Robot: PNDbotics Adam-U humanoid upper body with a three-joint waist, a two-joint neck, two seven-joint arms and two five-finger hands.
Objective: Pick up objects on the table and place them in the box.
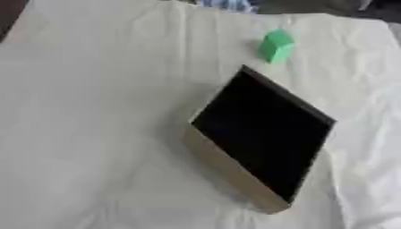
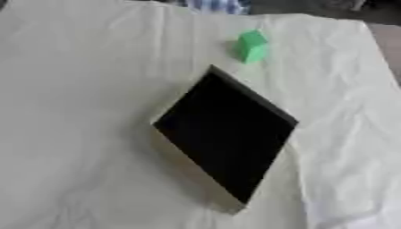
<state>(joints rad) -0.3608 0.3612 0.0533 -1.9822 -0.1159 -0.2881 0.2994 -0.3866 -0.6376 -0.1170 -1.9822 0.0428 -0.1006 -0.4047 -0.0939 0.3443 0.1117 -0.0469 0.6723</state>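
Note:
A small green block (image 1: pixel 275 45) stands on the white cloth toward the far side of the table. In front of it lies a shallow box (image 1: pixel 235 172) turned like a diamond, with tan outer walls and a dark inside (image 1: pixel 262 132) in which I make out nothing. The block sits just beyond the box's far corner, apart from it. Neither of my hands shows in either view.
A wrinkled white cloth (image 1: pixel 94 134) covers the whole table. At the far edge a bit of blue and white striped fabric (image 1: pixel 227 4) shows. The cloth's right edge falls away near the upper right corner.

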